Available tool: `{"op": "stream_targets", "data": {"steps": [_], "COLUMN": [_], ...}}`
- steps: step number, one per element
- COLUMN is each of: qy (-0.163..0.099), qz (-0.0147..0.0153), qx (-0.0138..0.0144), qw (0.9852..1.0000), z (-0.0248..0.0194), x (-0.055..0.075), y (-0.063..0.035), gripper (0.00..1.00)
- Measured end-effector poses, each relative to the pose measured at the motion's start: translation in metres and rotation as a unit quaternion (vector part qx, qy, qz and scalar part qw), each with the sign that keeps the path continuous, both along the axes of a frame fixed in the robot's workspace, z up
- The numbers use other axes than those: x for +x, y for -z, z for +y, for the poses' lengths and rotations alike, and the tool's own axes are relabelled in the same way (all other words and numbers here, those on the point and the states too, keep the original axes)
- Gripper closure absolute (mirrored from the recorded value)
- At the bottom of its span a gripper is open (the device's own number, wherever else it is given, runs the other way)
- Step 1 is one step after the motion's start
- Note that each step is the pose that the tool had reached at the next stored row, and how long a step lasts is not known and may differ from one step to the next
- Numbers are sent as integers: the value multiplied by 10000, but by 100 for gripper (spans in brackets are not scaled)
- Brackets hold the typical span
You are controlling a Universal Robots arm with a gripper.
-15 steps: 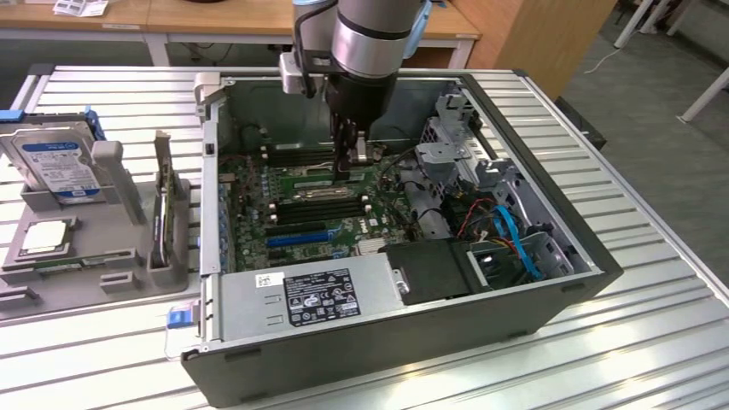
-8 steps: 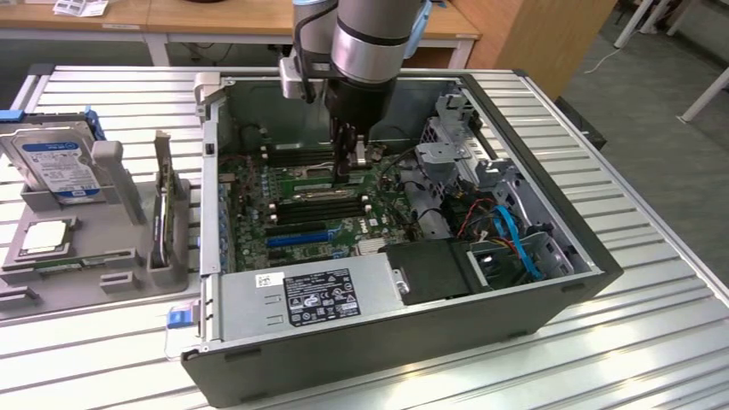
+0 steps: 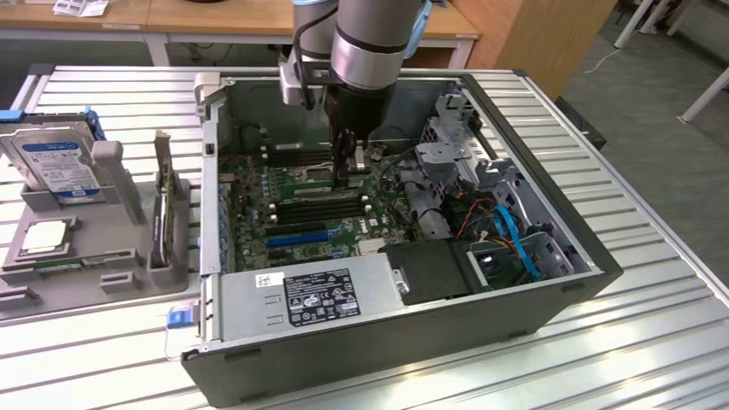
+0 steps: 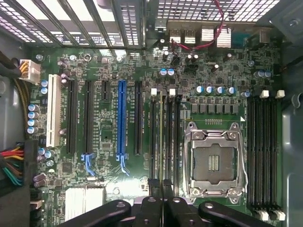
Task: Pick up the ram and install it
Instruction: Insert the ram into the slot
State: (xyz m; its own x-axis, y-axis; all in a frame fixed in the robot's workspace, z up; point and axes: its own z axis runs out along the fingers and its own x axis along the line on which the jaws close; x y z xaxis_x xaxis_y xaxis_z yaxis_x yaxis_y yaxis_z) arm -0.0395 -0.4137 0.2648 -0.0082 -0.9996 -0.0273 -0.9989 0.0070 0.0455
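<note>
The ram (image 4: pixel 163 142) shows edge-on as a thin greenish strip running out from between my fingertips. It lies in line with the black memory slots (image 4: pixel 154 142) beside the empty CPU socket (image 4: pixel 215 163). My gripper (image 4: pixel 163 187) is shut on the ram. In the exterior view the gripper (image 3: pixel 351 171) reaches straight down into the open computer case (image 3: pixel 569 290), low over the motherboard (image 3: pixel 256 213) next to the socket. Whether the ram sits in a slot or hangs just above it I cannot tell.
A second bank of black slots (image 4: pixel 262 156) lies on the far side of the socket. A blue slot (image 4: pixel 121 118) and black card slots sit nearby. Cables (image 3: pixel 513 235) and a power supply (image 3: pixel 307 295) crowd the case. A grey tray (image 3: pixel 68 295) in the exterior view's left holds a hard drive (image 3: pixel 57 162) and a CPU chip (image 3: pixel 46 237).
</note>
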Motion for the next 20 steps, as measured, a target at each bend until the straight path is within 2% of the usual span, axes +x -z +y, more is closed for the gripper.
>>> {"op": "stream_targets", "data": {"steps": [20], "qy": [0], "qz": [0], "qx": [0], "qw": [10000], "z": [0], "x": [-9], "y": [121], "gripper": [89]}}
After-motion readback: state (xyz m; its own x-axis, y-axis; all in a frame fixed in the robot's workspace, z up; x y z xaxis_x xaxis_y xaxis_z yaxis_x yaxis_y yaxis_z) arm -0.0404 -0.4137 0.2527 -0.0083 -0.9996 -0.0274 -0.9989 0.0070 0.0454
